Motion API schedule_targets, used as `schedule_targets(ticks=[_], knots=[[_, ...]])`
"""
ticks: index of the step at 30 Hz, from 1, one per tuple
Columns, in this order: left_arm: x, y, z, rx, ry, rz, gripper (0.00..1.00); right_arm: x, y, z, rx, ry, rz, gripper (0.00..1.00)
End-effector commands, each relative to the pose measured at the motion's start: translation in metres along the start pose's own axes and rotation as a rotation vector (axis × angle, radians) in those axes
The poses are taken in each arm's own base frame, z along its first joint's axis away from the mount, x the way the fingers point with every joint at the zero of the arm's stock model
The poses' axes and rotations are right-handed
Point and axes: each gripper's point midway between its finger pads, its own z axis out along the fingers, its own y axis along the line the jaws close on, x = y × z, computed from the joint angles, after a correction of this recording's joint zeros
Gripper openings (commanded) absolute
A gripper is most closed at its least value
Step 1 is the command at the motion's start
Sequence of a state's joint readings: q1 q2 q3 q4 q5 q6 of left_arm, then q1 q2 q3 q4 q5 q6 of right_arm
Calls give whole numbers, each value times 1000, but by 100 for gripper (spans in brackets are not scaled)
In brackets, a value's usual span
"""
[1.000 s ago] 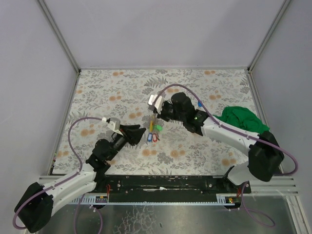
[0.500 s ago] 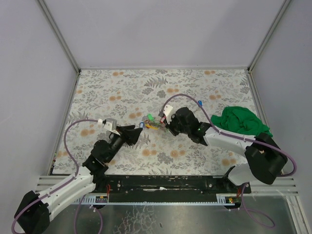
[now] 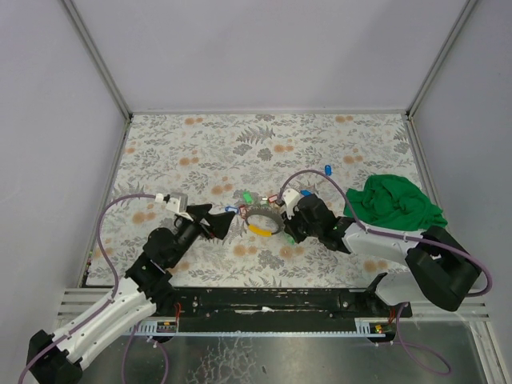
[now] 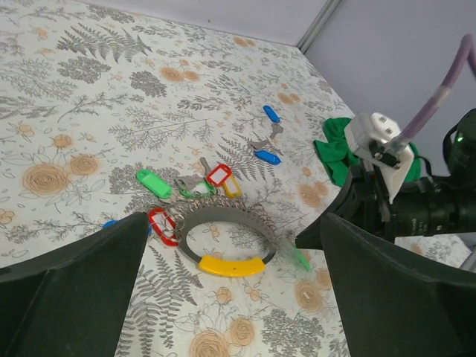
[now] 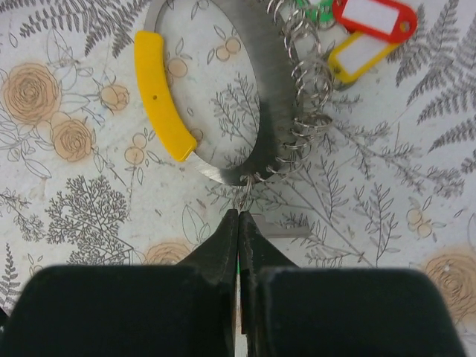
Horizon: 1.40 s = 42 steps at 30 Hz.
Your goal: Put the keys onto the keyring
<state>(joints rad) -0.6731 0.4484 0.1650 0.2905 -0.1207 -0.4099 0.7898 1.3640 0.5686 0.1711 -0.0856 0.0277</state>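
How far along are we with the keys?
Done: several keys hang on the keyring, which lies on the table. In hand: the right gripper is shut at the ring's edge, seemingly on a green key; the left gripper is open and empty. Left: two blue keys lie loose beyond the ring.

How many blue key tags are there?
3 blue tags: one and another beyond the keyring, toward the green cloth; a third peeking beside the left fingers. More may be hidden.

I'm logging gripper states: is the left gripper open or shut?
Open: the left gripper has its two fingers wide apart, gripping nothing.
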Motion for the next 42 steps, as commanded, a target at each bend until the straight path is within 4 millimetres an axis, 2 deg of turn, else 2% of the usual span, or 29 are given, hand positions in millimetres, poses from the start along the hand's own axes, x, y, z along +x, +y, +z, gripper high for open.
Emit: schedule_targets(ticks=[1,6,14,15,16,17,22,26,30,34,37,42], knots=[[-3,7,-6,-43,11,14,100,-5,-5,-5,42,-58,90,2],[-5,10,-11,-47,-33,-22,100,11,-9,-8,80,-51,138,7],[-19,7,-13,-52,-88,-71,100,15,-20,-23,150,-111,182,28],[-21,8,-13,-60,-92,-80,100,14,-21,-26,159,-127,186,47],[-22,9,-13,-68,-95,-86,100,13,-22,-29,165,-142,188,80],[-23,10,-13,-76,-101,-95,100,12,-23,-33,172,-156,190,98],[-29,15,-15,-111,-131,-141,100,1,-33,-60,235,-239,208,99],[-40,23,-20,-171,-180,-207,100,-15,-53,-93,356,-377,277,99],[-50,51,-32,-331,-294,-403,100,-30,-71,-138,471,-514,374,99],[-52,41,-34,-272,-251,-259,100,-48,-64,-166,416,-669,329,99],[-52,51,-36,-341,-238,-241,100,-58,-63,-187,397,-784,344,99],[-40,53,-32,-360,-157,-166,100,-56,-66,-214,413,-876,364,99]])
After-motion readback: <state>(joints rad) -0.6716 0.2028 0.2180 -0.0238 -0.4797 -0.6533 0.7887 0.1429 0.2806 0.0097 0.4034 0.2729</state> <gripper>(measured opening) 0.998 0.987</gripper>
